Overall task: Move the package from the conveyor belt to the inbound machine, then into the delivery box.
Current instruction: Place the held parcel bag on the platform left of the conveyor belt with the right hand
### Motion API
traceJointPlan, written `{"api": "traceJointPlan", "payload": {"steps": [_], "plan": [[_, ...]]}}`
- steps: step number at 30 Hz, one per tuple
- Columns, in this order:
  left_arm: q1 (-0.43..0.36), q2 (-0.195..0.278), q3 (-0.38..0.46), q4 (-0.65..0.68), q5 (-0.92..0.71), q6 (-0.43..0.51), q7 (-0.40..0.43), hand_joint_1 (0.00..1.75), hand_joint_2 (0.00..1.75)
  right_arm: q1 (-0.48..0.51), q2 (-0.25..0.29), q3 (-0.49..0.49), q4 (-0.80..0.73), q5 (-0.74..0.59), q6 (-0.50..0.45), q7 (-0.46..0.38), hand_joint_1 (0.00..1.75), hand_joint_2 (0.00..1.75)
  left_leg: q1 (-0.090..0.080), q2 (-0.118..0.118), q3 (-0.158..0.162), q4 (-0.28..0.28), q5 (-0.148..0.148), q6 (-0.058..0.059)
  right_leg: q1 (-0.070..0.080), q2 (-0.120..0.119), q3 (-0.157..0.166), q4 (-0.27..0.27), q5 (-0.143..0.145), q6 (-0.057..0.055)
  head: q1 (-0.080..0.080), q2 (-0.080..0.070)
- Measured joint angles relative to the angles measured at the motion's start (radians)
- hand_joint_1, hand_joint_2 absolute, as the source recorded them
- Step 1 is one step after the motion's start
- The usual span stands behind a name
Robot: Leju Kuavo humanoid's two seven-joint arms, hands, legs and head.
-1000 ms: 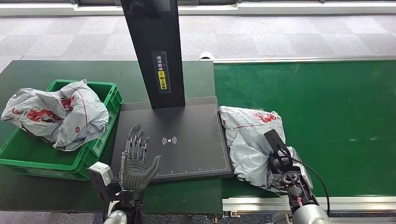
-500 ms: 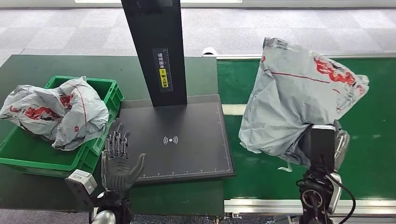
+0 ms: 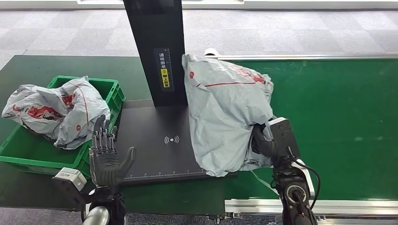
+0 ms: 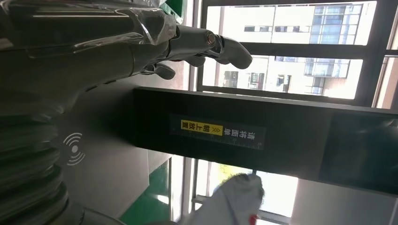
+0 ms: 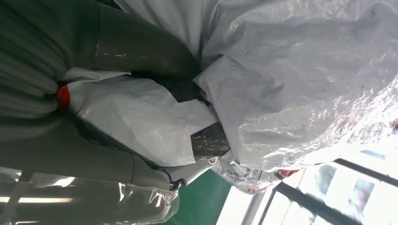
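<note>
The right hand (image 3: 265, 143) is grasping the grey package (image 3: 225, 110) and holding it up over the right side of the black inbound machine (image 3: 159, 150). The left hand (image 3: 107, 161) is holding nothing, fingers spread, near the green delivery box (image 3: 110, 93), which is sitting on the left with another bag (image 3: 56, 112) in it.

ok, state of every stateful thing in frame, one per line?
Held package: lifted off the belt, hanging over the scanner plate's right edge.
Right hand: gripping that package.
Left hand: open, empty, fingers spread.
Green crate: holds another grey package.
Scanner plate: nothing lying on it.
</note>
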Motion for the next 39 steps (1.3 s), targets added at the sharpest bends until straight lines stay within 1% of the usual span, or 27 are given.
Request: {"api": "traceJointPlan", "payload": {"steps": [2, 5, 7, 9, 11, 15, 20, 21, 23, 25, 27, 30, 32, 34, 36, 39], "plan": [[-0.016, 0.001, 0.009, 0.000, -0.001, 0.016, 0.012, 0.00, 1.75, -0.044, 0.027, 0.047, 0.119, -0.004, 0.031, 0.009, 1.75, 1.75, 0.000, 0.001, 0.000, 0.000, 0.000, 0.000, 0.000, 0.000, 0.000, 0.000, 0.000, 0.000, 0.000, 0.000], [-0.032, 0.005, 0.025, 0.001, -0.002, 0.032, 0.028, 0.00, 1.75, -0.090, 0.068, 0.111, 0.268, -0.001, 0.038, 0.011, 1.75, 1.75, 0.000, -0.001, 0.000, 0.000, 0.000, 0.000, 0.000, 0.000, -0.001, 0.000, 0.000, 0.000, 0.000, 0.000], [-0.037, 0.008, 0.034, 0.003, -0.002, 0.038, 0.032, 0.00, 1.75, -0.111, 0.088, 0.140, 0.347, 0.001, 0.039, 0.011, 0.92, 1.75, 0.000, -0.001, -0.001, 0.000, 0.000, 0.000, 0.000, 0.000, -0.002, 0.000, 0.000, 0.000, 0.000, 0.000], [-0.039, 0.012, 0.041, 0.006, -0.002, 0.046, 0.034, 0.00, 1.75, -0.125, 0.099, 0.161, 0.406, 0.007, 0.037, 0.015, 0.04, 0.87, 0.000, -0.001, -0.002, 0.000, 0.000, 0.000, 0.000, 0.000, -0.003, 0.001, 0.000, 0.000, 0.000, 0.000], [-0.041, 0.014, 0.047, 0.008, -0.005, 0.055, 0.034, 0.00, 1.75, -0.135, 0.106, 0.176, 0.448, 0.019, 0.027, 0.026, 0.00, 0.00, 0.000, -0.001, -0.004, 0.000, 0.000, 0.000, 0.000, 0.000, -0.004, 0.000, 0.000, 0.000, 0.000, 0.000], [-0.045, 0.018, 0.056, 0.009, -0.013, 0.067, 0.038, 0.00, 1.75, -0.152, 0.110, 0.191, 0.500, 0.041, 0.007, 0.045, 0.00, 0.00, 0.000, -0.001, -0.004, 0.000, 0.000, 0.000, -0.001, 0.000, -0.005, 0.000, 0.000, 0.000, 0.000, 0.000], [-0.049, 0.019, 0.057, 0.009, -0.017, 0.068, 0.043, 0.00, 1.75, -0.156, 0.109, 0.193, 0.517, 0.049, 0.006, 0.034, 0.00, 0.00, 0.000, -0.001, -0.004, 0.000, 0.000, 0.000, 0.000, 0.000, -0.005, 0.000, 0.000, 0.000, 0.000, 0.000], [-0.050, 0.019, 0.057, 0.010, -0.018, 0.068, 0.043, 0.00, 1.75, -0.156, 0.109, 0.193, 0.519, 0.050, 0.006, 0.027, 0.00, 0.00, 0.000, -0.001, -0.004, 0.000, 0.000, 0.000, 0.000, 0.000, -0.005, 0.000, 0.000, 0.000, 0.000, 0.000], [-0.050, 0.019, 0.057, 0.012, -0.029, 0.068, 0.045, 0.00, 1.75, -0.153, 0.107, 0.193, 0.515, 0.052, -0.004, -0.015, 0.00, 0.00, 0.000, -0.001, -0.004, 0.000, 0.000, 0.000, 0.000, 0.000, -0.005, 0.000, 0.000, 0.000, 0.000, 0.000], [-0.049, 0.018, 0.055, 0.014, -0.058, 0.067, 0.048, 0.00, 1.75, -0.136, 0.100, 0.188, 0.479, 0.043, -0.018, -0.091, 0.00, 0.87, 0.000, -0.001, -0.004, 0.001, 0.000, 0.000, 0.000, 0.000, -0.006, 0.000, 0.000, 0.000, 0.000, 0.000], [-0.048, 0.019, 0.048, 0.016, -0.114, 0.066, 0.054, 0.00, 1.75, -0.101, 0.088, 0.170, 0.394, 0.005, -0.020, -0.166, 0.00, 1.75, 0.000, -0.001, -0.004, 0.001, 0.000, 0.000, -0.001, -0.001, -0.006, 0.000, 0.000, 0.000, 0.000, 0.000], [-0.052, 0.022, 0.020, 0.025, -0.245, 0.046, 0.084, 0.00, 1.75, -0.026, 0.059, 0.103, 0.202, -0.097, 0.008, -0.246, 0.00, 1.75, -0.001, -0.002, -0.005, 0.001, 0.000, 0.000, -0.001, -0.001, -0.007, 0.000, 0.000, 0.000, 0.000, 0.000], [-0.063, 0.025, -0.009, 0.043, -0.358, 0.005, 0.147, 0.00, 1.75, 0.033, 0.037, 0.039, 0.069, -0.151, 0.038, -0.292, 0.00, 1.75, -0.002, -0.002, -0.006, 0.001, -0.001, 0.001, -0.002, -0.001, -0.007, -0.001, 0.000, 0.000, 0.000, 0.000], [-0.077, 0.028, -0.040, 0.074, -0.458, -0.037, 0.217, 0.00, 1.75, 0.089, 0.020, -0.025, -0.043, -0.173, 0.066, -0.328, 0.00, 1.75, -0.002, -0.002, -0.006, 0.001, -0.001, 0.001, -0.003, -0.001, -0.007, -0.001, 0.000, 0.001, 0.000, 0.000], [-0.088, 0.028, -0.062, 0.103, -0.504, -0.054, 0.246, 0.00, 1.75, 0.133, 0.011, -0.079, -0.127, -0.174, 0.086, -0.346, 0.00, 1.75, -0.002, 0.001, -0.006, 0.001, -0.002, 0.001, -0.003, 0.000, -0.008, -0.001, 0.000, 0.001, 0.000, 0.000], [-0.100, 0.027, -0.078, 0.130, -0.515, -0.056, 0.251, 0.00, 1.75, 0.172, 0.004, -0.125, -0.201, -0.166, 0.097, -0.354, 0.00, 1.75, -0.002, 0.002, -0.005, 0.001, -0.002, 0.001, -0.002, 0.002, -0.008, -0.001, 0.000, 0.001, 0.000, 0.000]]}}
